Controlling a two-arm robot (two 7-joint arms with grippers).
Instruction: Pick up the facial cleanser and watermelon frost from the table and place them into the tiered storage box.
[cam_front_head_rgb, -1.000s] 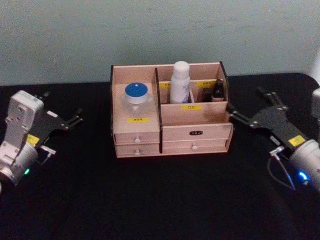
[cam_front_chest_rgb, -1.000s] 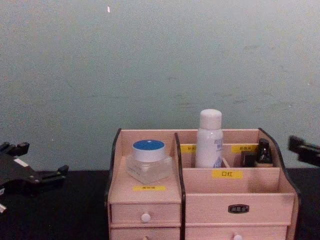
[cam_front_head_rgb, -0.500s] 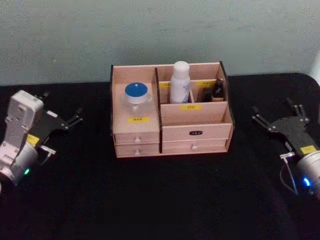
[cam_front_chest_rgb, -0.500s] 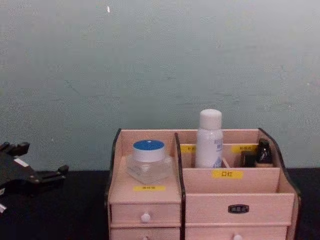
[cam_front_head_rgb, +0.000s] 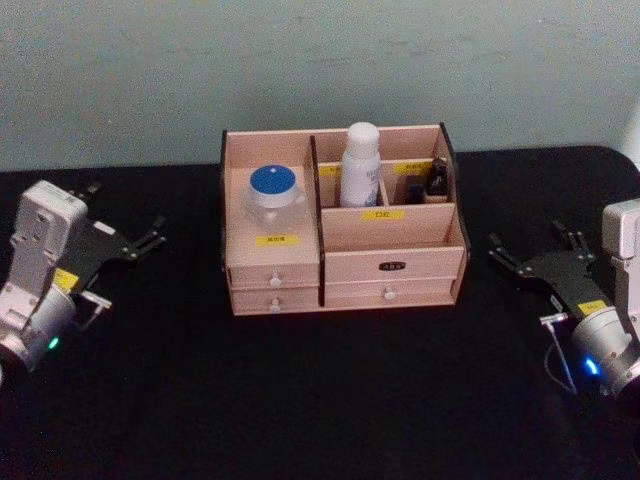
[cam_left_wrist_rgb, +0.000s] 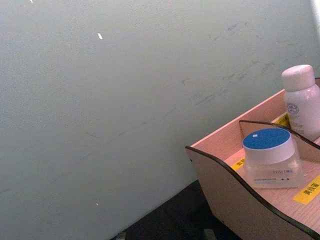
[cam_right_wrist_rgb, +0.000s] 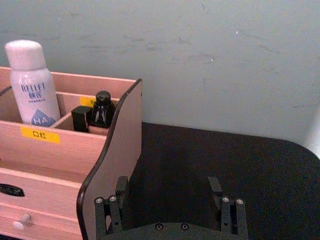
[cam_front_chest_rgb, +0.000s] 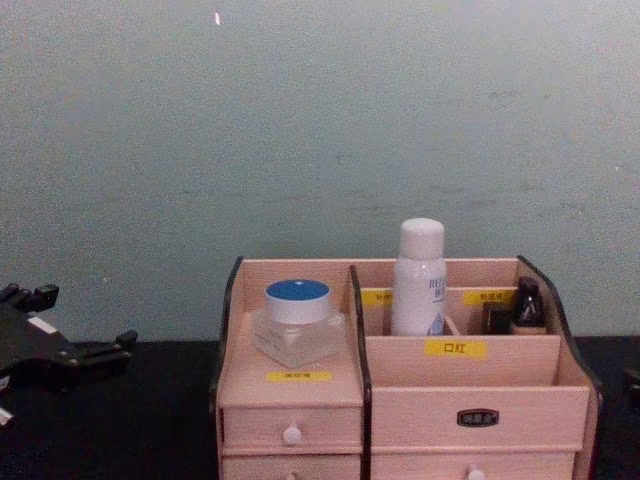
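Note:
The tiered storage box (cam_front_head_rgb: 390, 242) stands at the table's middle back. A clear jar with a blue lid (cam_front_head_rgb: 273, 190) (cam_front_chest_rgb: 297, 318) rests on its left tier. A white bottle (cam_front_head_rgb: 360, 165) (cam_right_wrist_rgb: 34, 85) stands in a rear compartment, and a small dark bottle (cam_front_head_rgb: 437, 178) (cam_right_wrist_rgb: 102, 110) sits in the right rear one. Which of these is the facial cleanser or the watermelon frost I cannot tell. My left gripper (cam_front_head_rgb: 125, 215) (cam_front_chest_rgb: 80, 318) hangs open and empty left of the box. My right gripper (cam_front_head_rgb: 527, 240) (cam_right_wrist_rgb: 168, 187) is open and empty, to the right of the box.
The black tabletop (cam_front_head_rgb: 330, 400) spreads in front of the box and to both sides. A pale green wall (cam_front_head_rgb: 320, 70) rises just behind it. Two rows of white-knobbed drawers (cam_front_head_rgb: 390, 292) face me, all closed.
My right gripper has drawn back from the box's right wall, out to the right and nearer to me. The left arm and the things in the box have stayed put.

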